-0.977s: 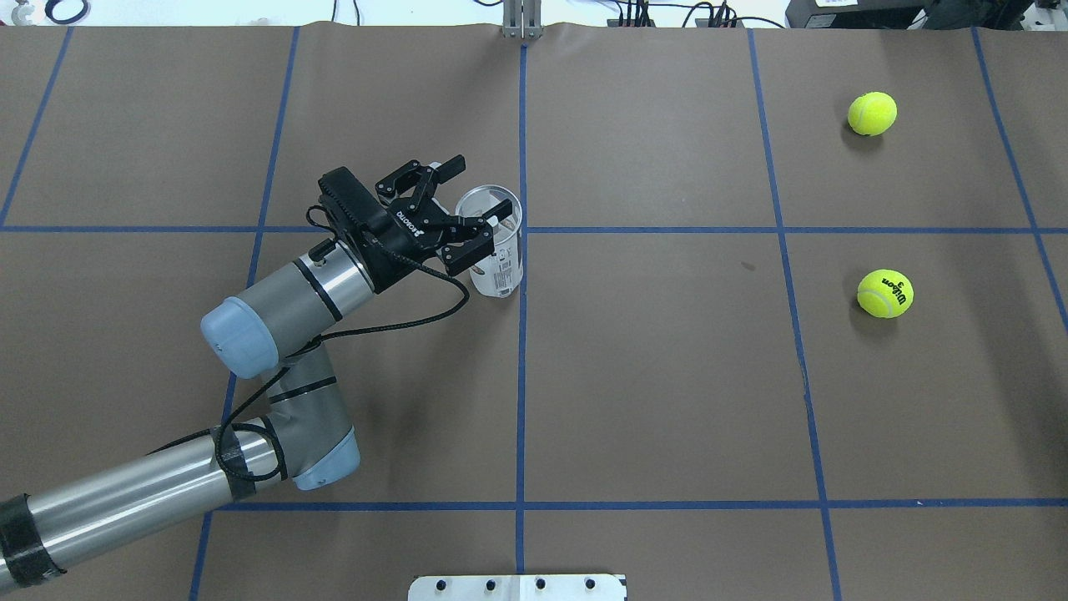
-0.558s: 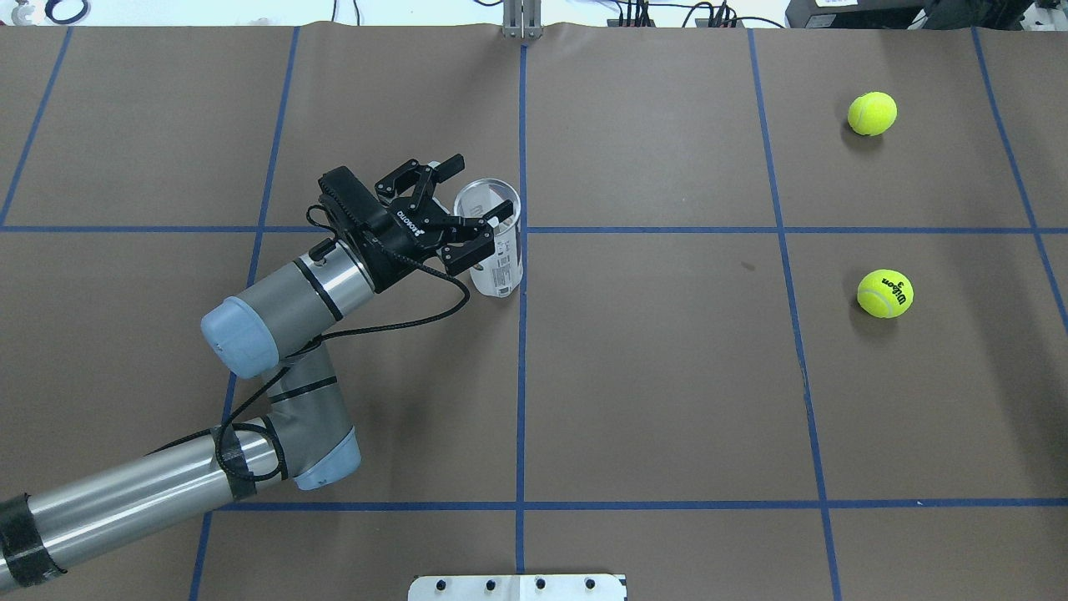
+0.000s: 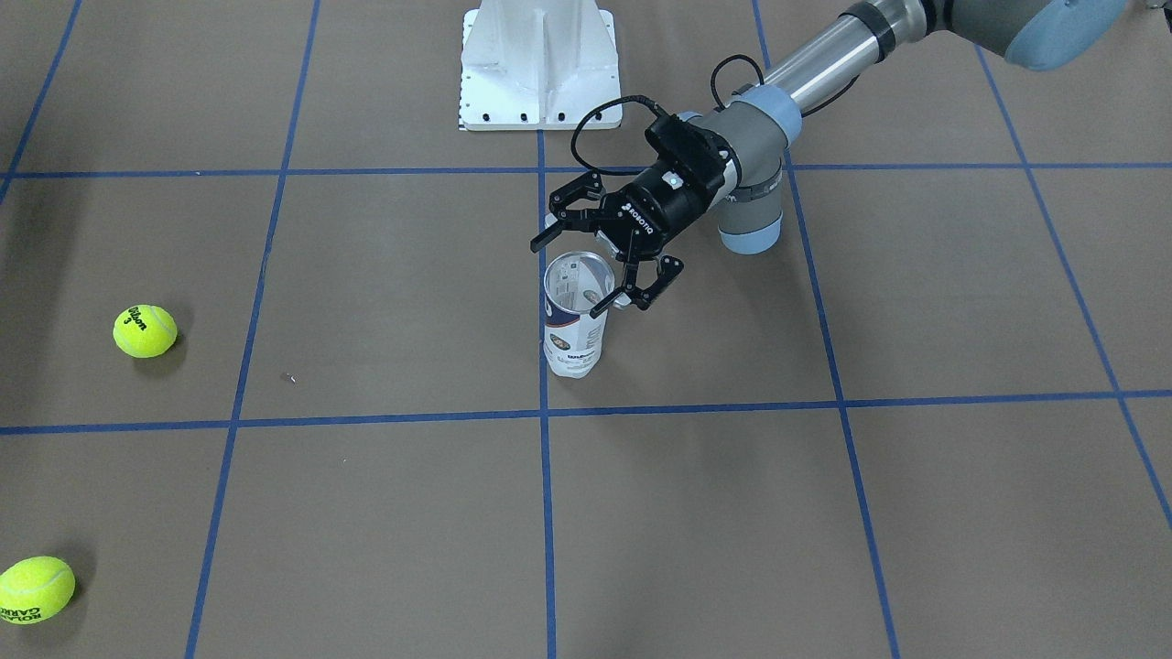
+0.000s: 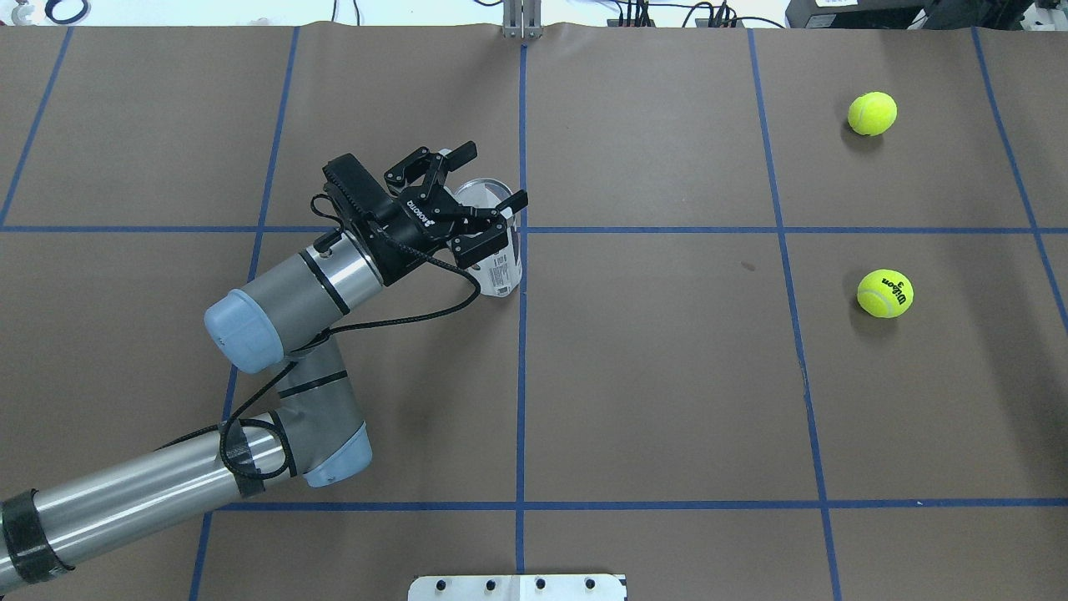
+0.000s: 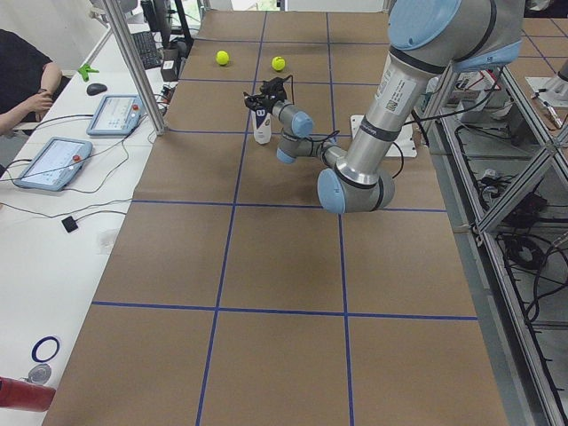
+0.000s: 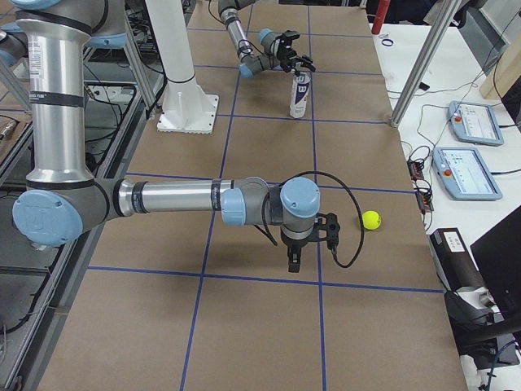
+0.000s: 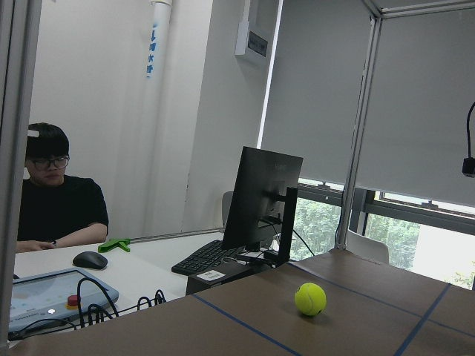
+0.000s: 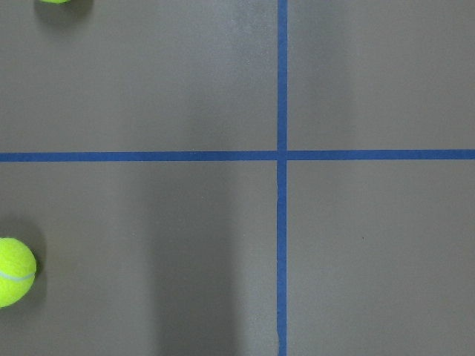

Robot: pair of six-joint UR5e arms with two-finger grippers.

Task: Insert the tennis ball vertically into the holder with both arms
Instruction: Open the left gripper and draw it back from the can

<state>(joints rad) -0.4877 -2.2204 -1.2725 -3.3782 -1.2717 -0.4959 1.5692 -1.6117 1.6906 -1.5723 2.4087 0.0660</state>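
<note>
Your left gripper [image 4: 494, 175] has lifted and spread wider in the last second. The holder [image 4: 501, 271] stands upright just under its fingers, seemingly released and ready for loading. You have one holder and two balls: one [image 4: 873, 113] and another [image 4: 885, 293], both well apart from it. The right gripper [image 6: 295, 265] is spread.

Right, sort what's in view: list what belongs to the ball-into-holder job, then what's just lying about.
Job: holder; Wilson-marked tennis ball; second tennis ball; left gripper, open at the holder's mouth; right gripper.

Lying about: control tablets, mouse, keyboard, monitor, all on the side desks.
</note>
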